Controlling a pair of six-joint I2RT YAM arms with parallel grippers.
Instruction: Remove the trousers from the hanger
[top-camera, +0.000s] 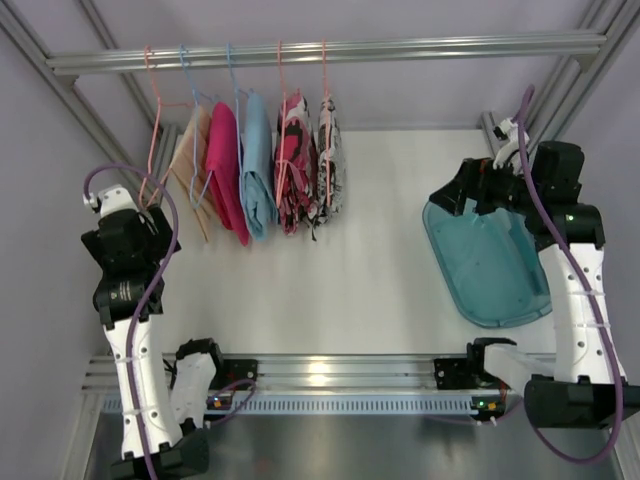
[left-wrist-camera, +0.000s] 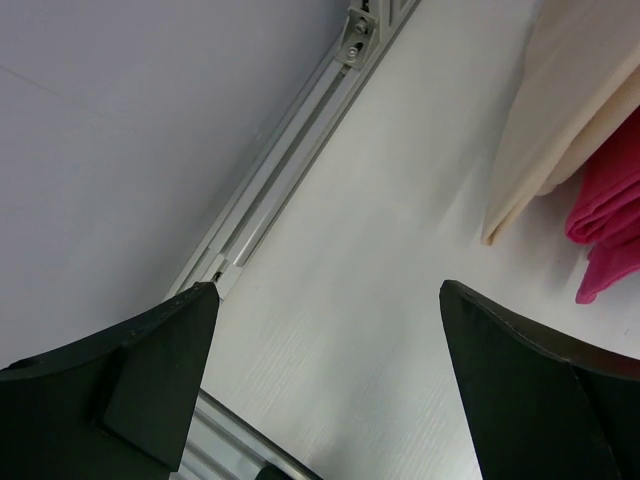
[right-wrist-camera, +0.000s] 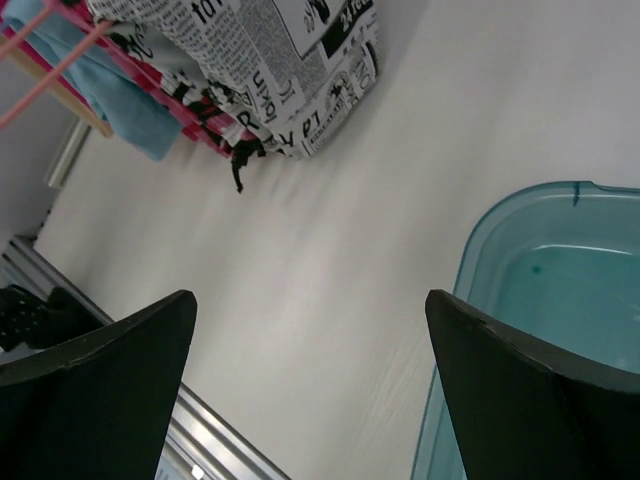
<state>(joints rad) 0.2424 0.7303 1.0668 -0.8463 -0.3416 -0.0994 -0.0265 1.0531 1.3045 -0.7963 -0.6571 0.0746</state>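
Observation:
Two pairs of trousers hang on hangers from the rail at the back: the black-and-white comic-print pair (top-camera: 330, 160) rightmost, and the pink-red patched pair (top-camera: 295, 165) beside it. The comic-print pair also shows at the top of the right wrist view (right-wrist-camera: 290, 60). My left gripper (top-camera: 150, 215) is open and empty, left of the hanging clothes, over bare table (left-wrist-camera: 330, 290). My right gripper (top-camera: 455, 190) is open and empty at the left edge of the teal tray, well right of the trousers (right-wrist-camera: 310, 300).
A tan garment (top-camera: 192, 150), a magenta one (top-camera: 225, 165) and a light-blue one (top-camera: 257, 165) hang left of the trousers. A teal tray (top-camera: 490, 265) lies at the right. The metal rail (top-camera: 330, 52) spans the back; frame posts slant at both sides.

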